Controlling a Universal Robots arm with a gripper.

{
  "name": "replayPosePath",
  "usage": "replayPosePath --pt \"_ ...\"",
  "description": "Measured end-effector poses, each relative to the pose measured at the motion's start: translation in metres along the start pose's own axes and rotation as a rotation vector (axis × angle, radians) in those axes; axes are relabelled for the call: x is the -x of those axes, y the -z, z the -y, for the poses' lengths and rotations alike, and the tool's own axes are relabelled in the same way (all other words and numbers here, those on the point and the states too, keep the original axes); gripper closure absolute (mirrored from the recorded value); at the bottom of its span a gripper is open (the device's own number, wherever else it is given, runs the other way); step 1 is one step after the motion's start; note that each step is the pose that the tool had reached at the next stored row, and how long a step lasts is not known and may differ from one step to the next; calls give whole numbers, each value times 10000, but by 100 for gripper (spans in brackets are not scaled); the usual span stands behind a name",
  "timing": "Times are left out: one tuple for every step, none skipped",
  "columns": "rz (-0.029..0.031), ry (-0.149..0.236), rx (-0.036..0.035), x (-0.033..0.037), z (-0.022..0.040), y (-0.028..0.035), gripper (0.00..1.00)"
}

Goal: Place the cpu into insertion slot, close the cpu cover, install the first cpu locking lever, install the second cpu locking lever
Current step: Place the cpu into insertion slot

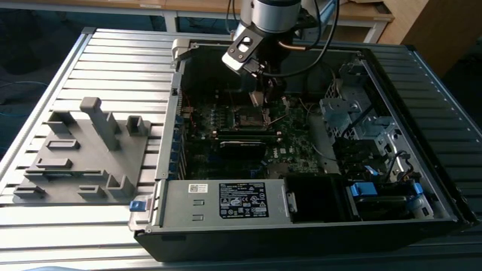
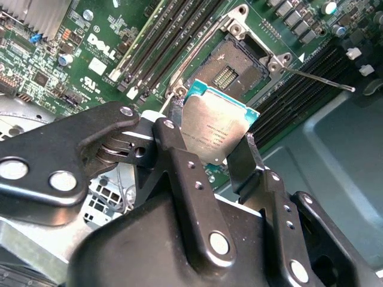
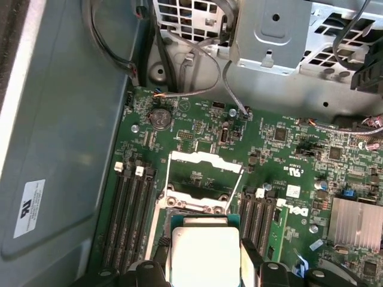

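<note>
Second wrist view: gripper [image 2: 213, 123] clamped on cpu [image 2: 220, 133], jaws on two opposite edges, metal top toward camera. Chip held above motherboard [image 2: 90, 57], near insertion slot [image 2: 230, 67], not seated. First wrist view: cpu cover [image 3: 203, 157] standing open (socket bare). Judgement: chip light, rigid, smooth-sided, underside contacts likely fragile. Edge hold suitable, faces left untouched.

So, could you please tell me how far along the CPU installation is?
No step is finished: the slot is empty and the cover stands open. In hand: the end effector grips the cpu near the slot. Left: seating it, closing the cover, both levers.
</note>
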State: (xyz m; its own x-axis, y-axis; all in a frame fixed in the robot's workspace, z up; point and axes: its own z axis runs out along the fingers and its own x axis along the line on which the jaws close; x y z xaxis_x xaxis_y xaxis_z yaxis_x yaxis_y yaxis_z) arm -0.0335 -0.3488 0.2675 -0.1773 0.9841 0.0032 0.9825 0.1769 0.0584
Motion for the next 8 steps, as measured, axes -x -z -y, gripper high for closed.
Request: replayPosePath --pt "11 1 -1 0 0 -9 46" --pt "19 1 -4 0 0 -12 46" --pt "20 1 -4 0 1 -11 46" --pt "21 2 -5 0 1 -11 46" --pt "22 1 -5 0 1 -11 46" --pt "21 1 -4 0 1 -12 46" --pt "18 1 -2 0 1 -16 46" --pt "17 1 0 0 1 -25 46"
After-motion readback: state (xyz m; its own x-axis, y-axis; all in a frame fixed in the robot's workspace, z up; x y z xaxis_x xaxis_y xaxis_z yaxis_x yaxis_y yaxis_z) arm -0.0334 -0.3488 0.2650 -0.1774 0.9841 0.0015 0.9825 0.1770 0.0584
